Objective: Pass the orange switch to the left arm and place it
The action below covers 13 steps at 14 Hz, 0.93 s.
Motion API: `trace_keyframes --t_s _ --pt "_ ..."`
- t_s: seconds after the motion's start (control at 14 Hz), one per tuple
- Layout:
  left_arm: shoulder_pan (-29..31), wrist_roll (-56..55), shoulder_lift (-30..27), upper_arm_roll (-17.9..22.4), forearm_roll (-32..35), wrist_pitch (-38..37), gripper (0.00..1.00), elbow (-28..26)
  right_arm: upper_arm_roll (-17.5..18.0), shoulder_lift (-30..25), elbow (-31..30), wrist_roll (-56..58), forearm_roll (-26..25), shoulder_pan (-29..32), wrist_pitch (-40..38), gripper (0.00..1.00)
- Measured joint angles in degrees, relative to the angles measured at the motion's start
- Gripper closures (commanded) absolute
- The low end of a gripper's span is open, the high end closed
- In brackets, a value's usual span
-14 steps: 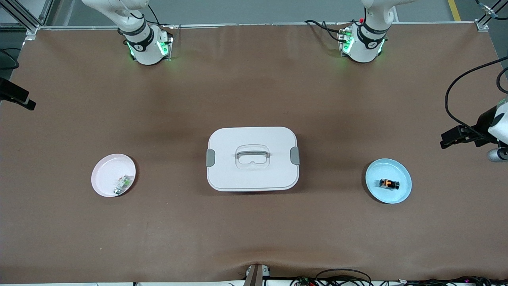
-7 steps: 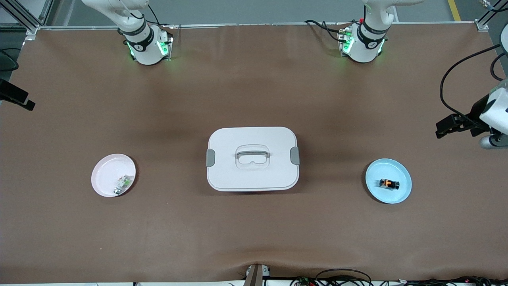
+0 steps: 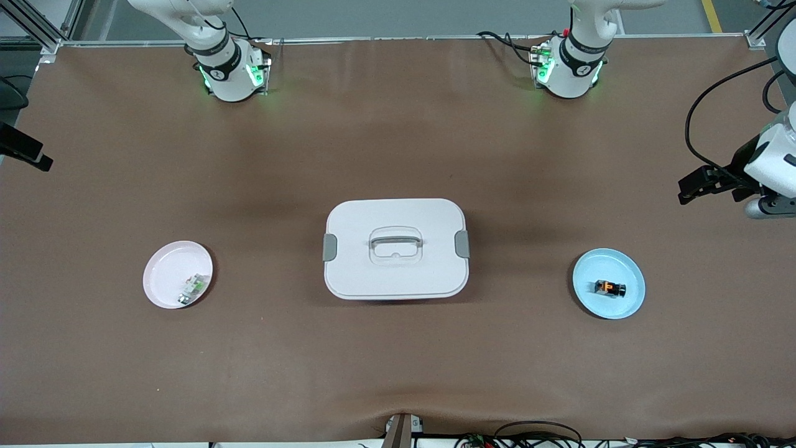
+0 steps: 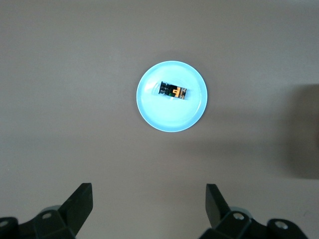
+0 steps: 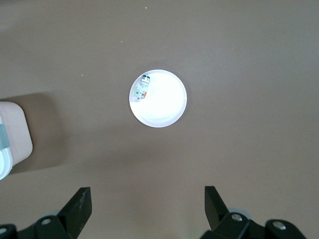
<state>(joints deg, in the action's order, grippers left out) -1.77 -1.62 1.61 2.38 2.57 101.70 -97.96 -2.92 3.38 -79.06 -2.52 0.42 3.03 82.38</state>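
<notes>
The orange switch [image 3: 609,288] [image 4: 173,91] lies on its side on a light blue plate [image 3: 628,305] [image 4: 149,107] toward the left arm's end of the table. The white box [image 3: 395,267] stands shut at mid-table, with its corner [image 5: 12,139] showing in the right wrist view. My left gripper [image 3: 684,191] [image 4: 149,188] hangs open and empty, high over bare table beside the blue plate. At the other end my right gripper [image 3: 43,162] [image 5: 147,189] is open too, high over bare table by the pink plate [image 3: 163,274] [image 5: 167,107].
A small white-and-green component [image 3: 194,287] [image 5: 143,87] lies on the pink plate. The box has a grey lid handle [image 3: 395,238] and two grey side latches. The arm bases [image 3: 230,71] [image 3: 569,68] stand along the table's edge farthest from the front camera. Cables [image 3: 535,432] lie at the nearest edge.
My left gripper has moved toward the bases' side of the table and slightly toward its middle. The right gripper has barely shifted. Both stay open; switch, plates and box are unmoved.
</notes>
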Motion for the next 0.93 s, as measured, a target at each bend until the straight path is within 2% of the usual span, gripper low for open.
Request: trace_keyframes --t_s 0.43,0.93 --pt "0.30 0.09 -0.21 0.39 -0.70 -0.08 0.00 2.88 -0.01 0.00 0.00 0.08 -0.04 0.00 0.00 0.00" --pt "-0.14 0.09 -0.23 0.27 -1.50 -7.54 0.00 10.10 0.00 0.00 0.05 0.12 -0.04 0.00 0.00 0.00"
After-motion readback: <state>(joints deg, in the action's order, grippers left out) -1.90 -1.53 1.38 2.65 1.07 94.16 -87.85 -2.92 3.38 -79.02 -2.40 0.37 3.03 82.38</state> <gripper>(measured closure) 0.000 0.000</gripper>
